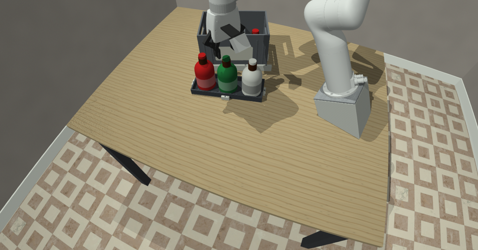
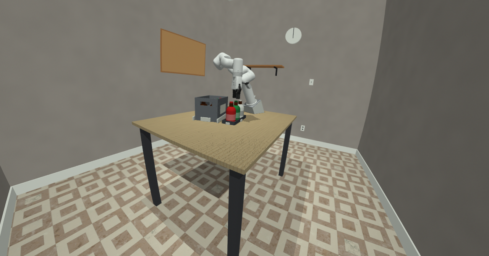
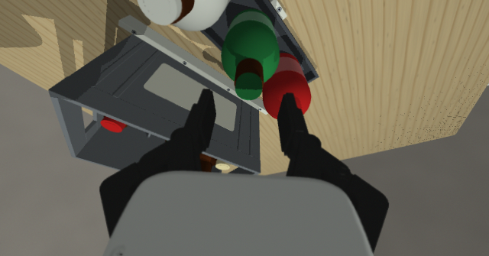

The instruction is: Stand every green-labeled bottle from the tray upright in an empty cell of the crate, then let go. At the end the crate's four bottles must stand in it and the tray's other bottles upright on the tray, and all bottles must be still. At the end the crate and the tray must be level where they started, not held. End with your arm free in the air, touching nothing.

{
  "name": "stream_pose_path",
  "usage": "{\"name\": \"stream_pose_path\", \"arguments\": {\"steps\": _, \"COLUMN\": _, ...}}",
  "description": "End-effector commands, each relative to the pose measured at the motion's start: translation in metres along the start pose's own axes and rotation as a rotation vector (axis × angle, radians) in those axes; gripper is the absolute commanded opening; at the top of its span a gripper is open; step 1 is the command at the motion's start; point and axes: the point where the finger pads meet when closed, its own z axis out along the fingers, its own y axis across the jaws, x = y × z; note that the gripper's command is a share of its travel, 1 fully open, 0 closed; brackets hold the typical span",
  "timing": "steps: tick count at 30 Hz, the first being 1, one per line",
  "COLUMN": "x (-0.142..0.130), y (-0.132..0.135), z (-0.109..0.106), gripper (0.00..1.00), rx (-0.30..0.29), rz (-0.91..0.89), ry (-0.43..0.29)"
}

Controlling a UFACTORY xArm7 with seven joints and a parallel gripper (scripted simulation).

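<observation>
The green bottle [image 1: 227, 74] stands upright in the middle of the dark tray [image 1: 200, 91], with a red bottle [image 1: 204, 72] touching or almost touching it on one side and a white bottle [image 1: 251, 77] close on the other. The gripper [image 3: 246, 103] hangs above the row, between the tray and the crate [image 1: 264, 44]. Its two black fingers are spread rather wide and there is nothing between them.

I think the green bottle will feel stiff and a little heavy for its size, like glass or hard plastic. The body is round, wide and smooth with a shine, so it may slip or turn if it is taken low. It also has a paler band around the belly, which I take for the label. The shoulders go up to a short brown neck with a green cap [image 3: 248, 85]. The neck looks to me the best place to hold: it is narrow, it stands free above the neighbours, and the fingers can come down on both sides without pushing the red or white bottle. The bottle hanging from the neck should stay straight, which helps for lowering it into a cell.

The crate is a dark grey box with thin walls, open slots in the sides and a pale foot strip. Inside it I can see a red cap [image 1: 255, 31]; the other cells are mostly hidden by the arm. The table [image 1: 167, 141] is light wood with fine stripes.
</observation>
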Motion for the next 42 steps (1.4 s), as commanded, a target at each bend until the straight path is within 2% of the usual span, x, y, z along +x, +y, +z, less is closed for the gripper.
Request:
{"name": "stream_pose_path", "arguments": {"steps": 1, "x": -0.001, "y": 0.001, "z": -0.001, "gripper": 0.65, "rx": -0.002, "rz": 0.000, "ry": -0.002}}
{"name": "stream_pose_path", "arguments": {"steps": 18, "x": -0.001, "y": 0.001, "z": 0.003, "gripper": 0.65, "rx": -0.002, "rz": 0.000, "ry": -0.002}}
{"name": "stream_pose_path", "arguments": {"steps": 42, "x": -0.001, "y": 0.001, "z": 0.029, "gripper": 0.65, "rx": -0.002, "rz": 0.000, "ry": -0.002}}
